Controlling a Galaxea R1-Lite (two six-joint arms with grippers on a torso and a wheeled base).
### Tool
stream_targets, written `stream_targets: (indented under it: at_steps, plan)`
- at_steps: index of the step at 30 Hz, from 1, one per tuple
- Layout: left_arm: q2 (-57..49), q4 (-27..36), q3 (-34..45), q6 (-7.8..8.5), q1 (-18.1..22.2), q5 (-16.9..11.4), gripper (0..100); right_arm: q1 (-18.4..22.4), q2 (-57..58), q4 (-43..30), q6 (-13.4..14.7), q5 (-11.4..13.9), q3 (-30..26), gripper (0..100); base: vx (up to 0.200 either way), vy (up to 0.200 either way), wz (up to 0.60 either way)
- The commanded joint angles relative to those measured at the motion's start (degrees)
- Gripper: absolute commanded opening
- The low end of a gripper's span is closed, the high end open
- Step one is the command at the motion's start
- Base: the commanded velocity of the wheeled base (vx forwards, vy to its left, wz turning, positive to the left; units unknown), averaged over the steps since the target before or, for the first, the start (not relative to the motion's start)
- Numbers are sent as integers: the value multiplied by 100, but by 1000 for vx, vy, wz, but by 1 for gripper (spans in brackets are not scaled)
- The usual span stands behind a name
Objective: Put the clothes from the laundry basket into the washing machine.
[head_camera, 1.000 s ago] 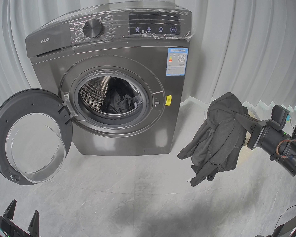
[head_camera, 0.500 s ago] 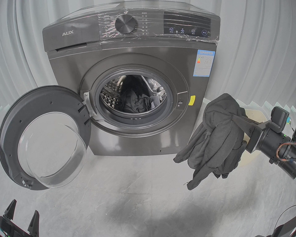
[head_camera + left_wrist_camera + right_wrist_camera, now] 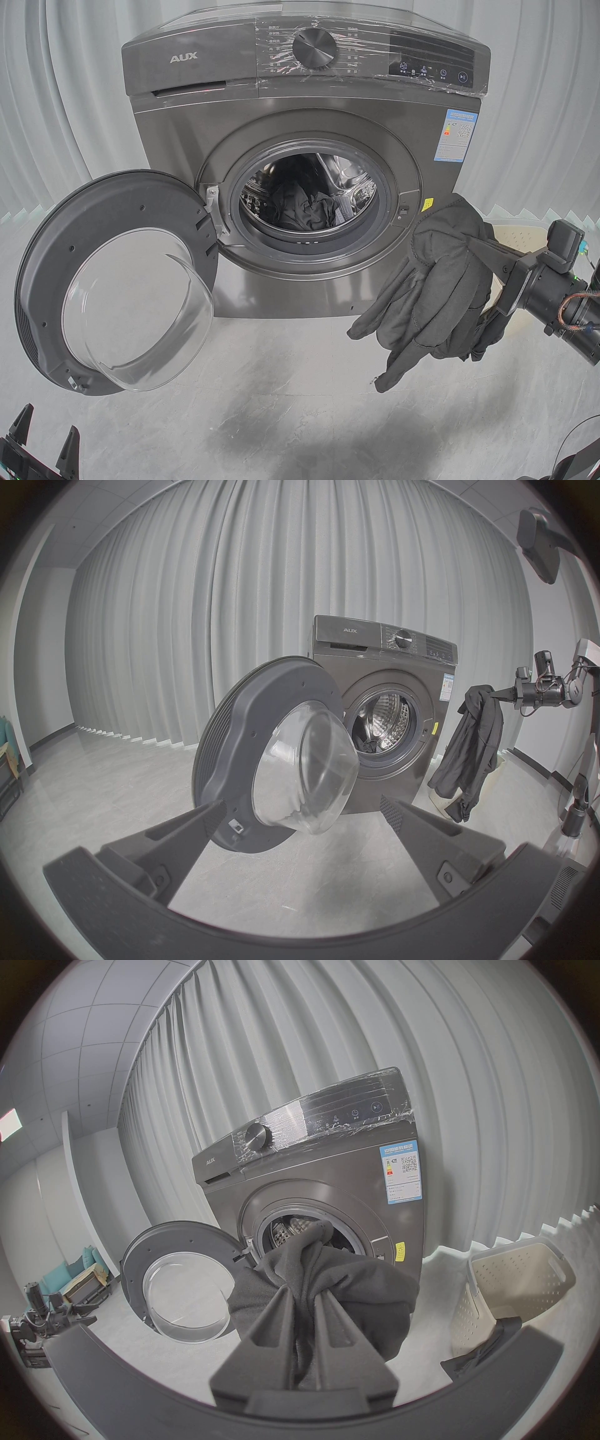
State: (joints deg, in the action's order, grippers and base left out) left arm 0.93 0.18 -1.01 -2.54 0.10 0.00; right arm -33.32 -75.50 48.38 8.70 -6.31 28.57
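Head view: the whole picture has slid since the earlier frames, so the camera has moved, not the things. The washing machine (image 3: 300, 125) sat in the upper left half a second back and now fills the upper middle. At the lower left corner the left gripper (image 3: 49, 424) is idle in the same spot as before, its fingers apart and holding nothing. Just right of it, in the left half of the frame, the round door (image 3: 119, 281) hangs wide open, as it did earlier. At the centre, the drum opening (image 3: 309, 200) shows dark clothes already lying inside. To its right the dark jacket (image 3: 437, 281) hangs in the air in the right half of the frame, clear of the floor. It now overlaps the machine's lower right front corner, where earlier a strip of floor and curtain showed between them. The right gripper (image 3: 487, 262) is clamped on the jacket's upper fold, sleeves dangling below, at much the same place in the frame as before. Behind it, at the right edge, is the pale rim of the laundry basket (image 3: 528, 237). I judge the robot is turning to face the drum, with the carry under way and the drop not yet made.
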Motion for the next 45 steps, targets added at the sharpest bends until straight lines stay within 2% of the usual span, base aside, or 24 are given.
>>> stream_targets:
  at_steps: [1, 10, 14, 22, 24, 28, 31, 33, 36, 39, 42, 44, 45]
  plan:
    - [-84, -1, 84, -1, -1, 0, 100, 1, -9, 4, -9, -1, -27, 0, 0, 0, 0]
    - [-84, -1, 84, -1, -1, 0, 100, -8, -18, -4, -35, -1, -106, 0, 0, 0, 0]
    - [-84, -1, 84, -1, -1, 0, 100, -140, -62, -4, -44, -1, -212, 0, 0, 0, 0]
    - [-84, -1, 84, 16, -1, 0, 100, -281, -167, 31, -44, -1, -221, 0, 150, 0, 0]
    - [-93, -9, 84, 51, -1, 0, 100, -465, -176, 22, -9, -10, -273, 0, 0, 0, 0]
    - [-93, -9, 101, 262, -1, -9, 100, -773, -325, 48, 26, -28, -300, 0, 0, 0, 0]
    - [-93, -9, 101, 218, -1, -9, 100, -896, -475, 198, 26, -19, -335, 0, 0, 0, 0]
    - [-93, -9, 101, 324, 8, -44, 100, -1036, -853, 672, 26, -28, -335, 0, 0, 0, 0]
    - [-93, -9, 101, 271, 8, -35, 100, -1089, -1239, 1191, 8, -54, -300, 0, 0, 0, 0]
    - [-93, -9, 101, 254, 8, -44, 100, -1089, -1793, 1920, -44, -151, -203, 0, 0, 0, 0]
    - [-93, -124, 22, 324, 17, -53, 100, -1089, -2171, 2360, -115, -494, -36, 0, 0, 0, 0]
    - [-22, -326, -611, 280, 34, -176, 100, -1133, -2312, 2448, -123, -713, 87, 0, 0, 0, 0]
    - [136, -405, -1138, 271, 52, -404, 100, -1203, -2347, 2430, -123, -784, 175, 0, 0, 0, 0]
